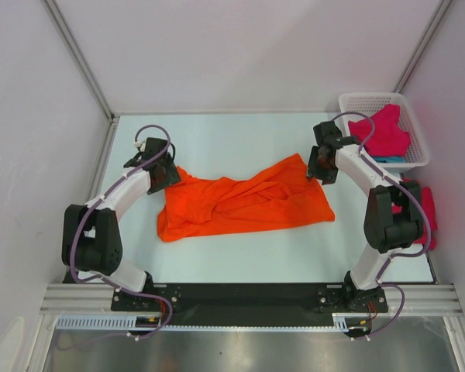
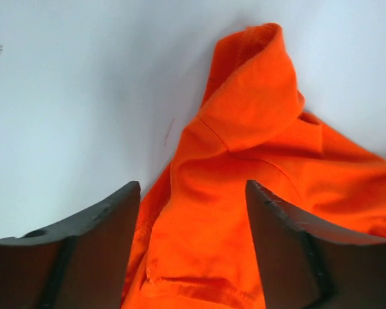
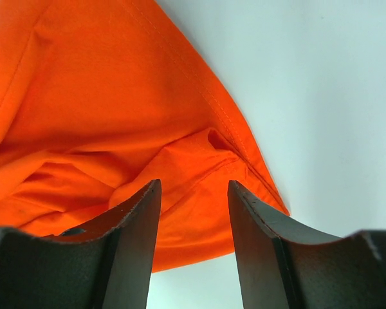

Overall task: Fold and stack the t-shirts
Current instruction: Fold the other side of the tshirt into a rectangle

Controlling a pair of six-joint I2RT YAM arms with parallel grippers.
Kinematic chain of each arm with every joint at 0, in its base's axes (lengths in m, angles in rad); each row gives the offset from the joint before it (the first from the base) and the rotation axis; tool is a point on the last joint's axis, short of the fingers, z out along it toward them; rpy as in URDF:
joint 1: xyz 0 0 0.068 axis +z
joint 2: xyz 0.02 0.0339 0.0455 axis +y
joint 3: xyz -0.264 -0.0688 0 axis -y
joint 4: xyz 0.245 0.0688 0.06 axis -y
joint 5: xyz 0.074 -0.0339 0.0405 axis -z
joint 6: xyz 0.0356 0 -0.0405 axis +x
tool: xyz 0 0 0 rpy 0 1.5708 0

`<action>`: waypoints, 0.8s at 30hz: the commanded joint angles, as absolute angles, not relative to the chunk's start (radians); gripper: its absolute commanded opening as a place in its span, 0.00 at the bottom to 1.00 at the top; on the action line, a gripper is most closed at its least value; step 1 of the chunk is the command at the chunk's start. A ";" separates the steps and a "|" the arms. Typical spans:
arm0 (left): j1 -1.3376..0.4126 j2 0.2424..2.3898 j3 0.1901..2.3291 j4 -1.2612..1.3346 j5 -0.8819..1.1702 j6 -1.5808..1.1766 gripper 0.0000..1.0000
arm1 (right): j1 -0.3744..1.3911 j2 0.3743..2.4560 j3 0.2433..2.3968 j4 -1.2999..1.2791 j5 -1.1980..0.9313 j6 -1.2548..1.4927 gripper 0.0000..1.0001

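A bright orange t-shirt (image 1: 244, 203) lies crumpled and spread across the middle of the table. My left gripper (image 1: 164, 174) hovers at its left upper corner. In the left wrist view its jaws (image 2: 193, 193) stand open, with the orange cloth (image 2: 244, 167) lying loose beneath and a sleeve bunched ahead. My right gripper (image 1: 319, 167) is at the shirt's right upper corner. It is open (image 3: 194, 190) above a folded orange corner (image 3: 116, 116), gripping nothing. A magenta-red t-shirt (image 1: 387, 132) sits in the basket over a sliver of teal cloth (image 1: 389, 159). Another magenta-red t-shirt (image 1: 426, 209) lies beside the right arm.
The white mesh basket (image 1: 372, 96) stands at the back right corner. White walls with metal posts close in the table on three sides. The black rail carrying both arm bases (image 1: 248, 294) runs along the near edge.
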State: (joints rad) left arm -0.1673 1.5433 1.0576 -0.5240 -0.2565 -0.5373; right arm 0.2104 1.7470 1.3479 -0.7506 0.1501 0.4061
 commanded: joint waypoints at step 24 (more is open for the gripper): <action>-0.193 1.054 0.870 -0.597 0.031 -0.497 0.79 | 0.198 2.335 2.057 -0.839 0.078 0.400 0.53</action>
State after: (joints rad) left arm -0.1879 1.0962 0.8711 -0.5915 0.0128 -0.5236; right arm 0.2050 2.3127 1.9923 -0.8165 0.0879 0.4095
